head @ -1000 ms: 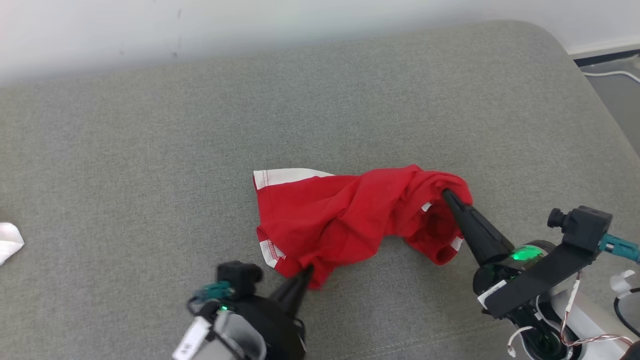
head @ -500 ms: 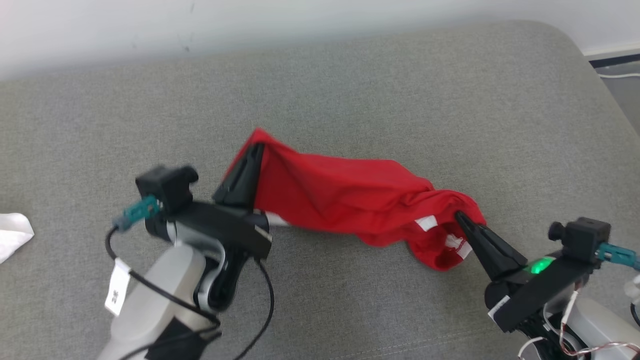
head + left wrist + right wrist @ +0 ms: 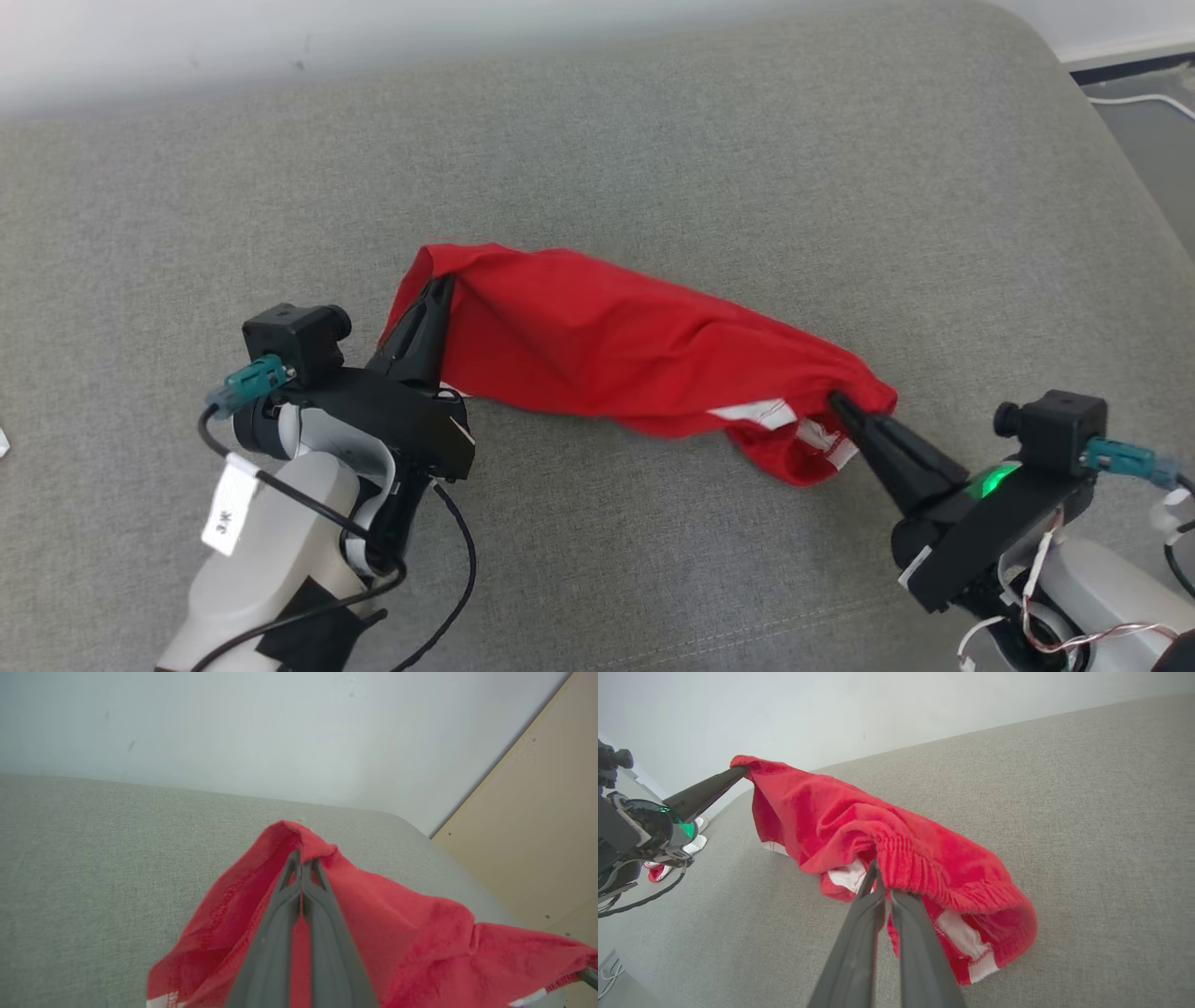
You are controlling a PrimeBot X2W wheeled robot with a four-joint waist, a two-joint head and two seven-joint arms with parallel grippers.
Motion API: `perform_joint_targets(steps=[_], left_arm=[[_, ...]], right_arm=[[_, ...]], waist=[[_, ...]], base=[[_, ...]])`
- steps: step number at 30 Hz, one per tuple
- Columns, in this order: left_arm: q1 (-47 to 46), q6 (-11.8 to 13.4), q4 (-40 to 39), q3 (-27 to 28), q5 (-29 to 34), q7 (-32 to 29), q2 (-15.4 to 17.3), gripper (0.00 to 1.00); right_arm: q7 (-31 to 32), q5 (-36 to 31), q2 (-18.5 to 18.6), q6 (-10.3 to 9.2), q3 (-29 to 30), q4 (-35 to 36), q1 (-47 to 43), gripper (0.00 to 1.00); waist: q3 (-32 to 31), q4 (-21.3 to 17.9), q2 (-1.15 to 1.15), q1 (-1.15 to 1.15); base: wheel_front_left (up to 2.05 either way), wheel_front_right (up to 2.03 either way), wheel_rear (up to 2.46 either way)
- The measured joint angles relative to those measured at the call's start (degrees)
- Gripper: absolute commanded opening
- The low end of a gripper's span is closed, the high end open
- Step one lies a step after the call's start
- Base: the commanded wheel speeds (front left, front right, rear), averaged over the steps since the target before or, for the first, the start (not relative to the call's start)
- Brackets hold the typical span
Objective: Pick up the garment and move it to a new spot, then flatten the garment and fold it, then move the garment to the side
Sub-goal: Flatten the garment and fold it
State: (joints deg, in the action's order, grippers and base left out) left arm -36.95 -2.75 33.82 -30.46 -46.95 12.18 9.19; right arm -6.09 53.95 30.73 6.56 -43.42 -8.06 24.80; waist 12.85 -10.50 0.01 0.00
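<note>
Above the middle of the grey cushion [image 3: 653, 140], the left end effector [image 3: 437, 287] and right end effector [image 3: 836, 401] each clench one end of the red garment [image 3: 607, 345], probably stretching it for flattening

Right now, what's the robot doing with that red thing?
The robot holds a red garment with both grippers. Its left gripper is shut on one end, its right gripper on the elastic end. The garment is stretched between them over the grey cushion, not yet flattened or folded.
</note>
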Motion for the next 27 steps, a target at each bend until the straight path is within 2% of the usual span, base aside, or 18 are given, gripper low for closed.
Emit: perform_joint_targets(steps=[5, 10, 17, 21, 27], left_arm=[[-1.9, -2.4, -0.4, 0.4, -0.4, -1.5, 3.0, 0.00], [-7.3, -3.9, -2.9, 3.0, -3.8, -4.0, 6.9, 0.00], [-10.7, -4.3, -6.5, 5.1, -9.6, -8.9, 8.1, 0.00], [-8.3, -4.3, -6.6, 4.3, -11.6, -12.1, 8.9, 0.00], [-0.8, -4.3, -10.7, 4.6, -14.5, -14.3, 10.8, 0.00]], right_arm=[[-0.5, 1.3, 0.1, 0.18, 1.9, -1.0, 2.6, 0.00], [-0.5, 2.6, 0.2, 0.51, 4.4, -1.1, 11.8, 0.00], [-0.4, 10.1, 1.1, 0.51, 5.9, 1.6, 18.3, 0.00], [2.6, 11.0, 2.7, 0.51, 1.8, 1.4, 17.9, 0.00], [3.7, 13.2, 3.7, 0.51, -0.2, 2.3, 15.6, 0.00]], waist=[[-0.5, 0.8, 0.00, 0.00], [-2.0, 1.3, 0.00, 0.00], [-4.3, 2.3, -0.01, -0.01], [-5.1, 3.2, 0.00, 0.00], [-5.3, 3.5, -0.01, -0.01]], base=[[0.00, 0.00, 0.00], [0.00, 0.00, 0.00], [0.00, 0.00, 0.00], [0.00, 0.00, 0.00], [0.00, 0.00, 0.00]])
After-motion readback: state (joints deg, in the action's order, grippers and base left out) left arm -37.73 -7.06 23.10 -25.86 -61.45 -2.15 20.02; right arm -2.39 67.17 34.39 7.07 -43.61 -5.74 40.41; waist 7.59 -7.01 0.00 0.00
